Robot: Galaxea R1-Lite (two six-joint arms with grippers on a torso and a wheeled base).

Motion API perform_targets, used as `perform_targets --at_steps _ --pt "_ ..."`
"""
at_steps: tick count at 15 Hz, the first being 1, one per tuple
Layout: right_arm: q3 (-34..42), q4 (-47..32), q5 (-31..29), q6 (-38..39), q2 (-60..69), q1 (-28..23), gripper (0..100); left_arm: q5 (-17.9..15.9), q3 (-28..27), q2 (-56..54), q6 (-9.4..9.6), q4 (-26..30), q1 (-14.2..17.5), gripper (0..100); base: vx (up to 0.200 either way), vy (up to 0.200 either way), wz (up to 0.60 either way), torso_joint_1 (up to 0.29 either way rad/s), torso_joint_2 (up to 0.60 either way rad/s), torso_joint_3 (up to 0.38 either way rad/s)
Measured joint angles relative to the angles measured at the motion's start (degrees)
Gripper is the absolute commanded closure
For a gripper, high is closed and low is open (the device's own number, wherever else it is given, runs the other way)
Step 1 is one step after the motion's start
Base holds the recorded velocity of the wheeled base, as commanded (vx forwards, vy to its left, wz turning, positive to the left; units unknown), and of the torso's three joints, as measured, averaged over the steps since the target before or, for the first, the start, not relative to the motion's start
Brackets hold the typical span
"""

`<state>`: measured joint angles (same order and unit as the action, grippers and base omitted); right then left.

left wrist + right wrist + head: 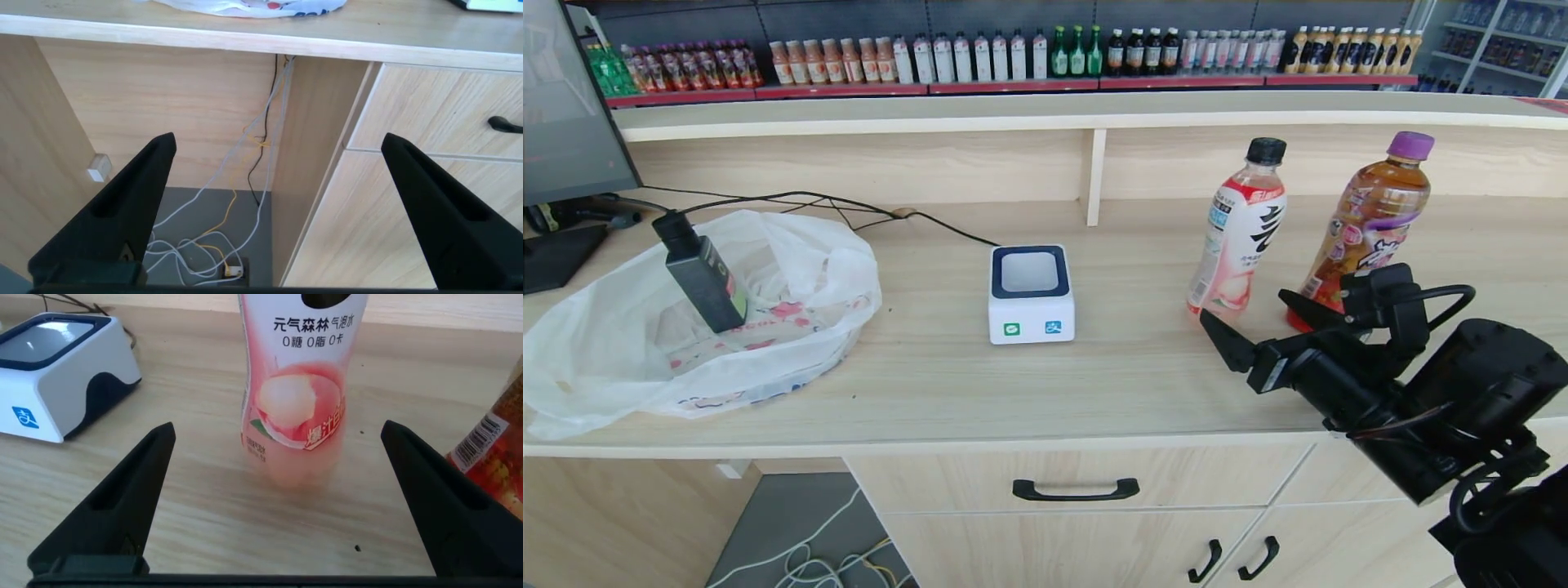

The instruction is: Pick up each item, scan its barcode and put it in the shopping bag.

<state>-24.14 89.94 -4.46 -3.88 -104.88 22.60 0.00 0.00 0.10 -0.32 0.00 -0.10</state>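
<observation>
Right end effector [1242,304], jaws apart, just beside the pink bottle [1240,229]. I should straddle it squarely, then close gently.

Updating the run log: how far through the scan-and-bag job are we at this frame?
Done: one dark bottle sits in the shopping bag. In hand: nothing gripped; the right gripper is open, lined up on the pink bottle. Remaining: the pink bottle and the purple-capped bottle stand on the counter, right of the scanner. The left gripper hangs open in front of the counter.
</observation>
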Motion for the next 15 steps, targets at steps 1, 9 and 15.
perform_targets --at_steps 1,9,15 --pt "-1.4 0.0 0.0 0.1 -0.8 -0.1 0 0.0 0.0 0.0 -0.01 0.0 0.0 0 0.0 0.0 0.0 0.0 0.0 0.0" --pt "-7.3 0.0 -1.2 0.3 -5.1 -0.9 0 0.0 0.0 0.0 -0.01 0.0 0.0 0 0.0 0.0 0.0 0.0 0.0 0.0" --pt "-12.2 0.0 -1.1 0.4 -6.6 -2.0 0 0.0 0.0 0.0 0.0 0.0 0.0 0 0.0 0.0 0.0 0.0 0.0 0.0"
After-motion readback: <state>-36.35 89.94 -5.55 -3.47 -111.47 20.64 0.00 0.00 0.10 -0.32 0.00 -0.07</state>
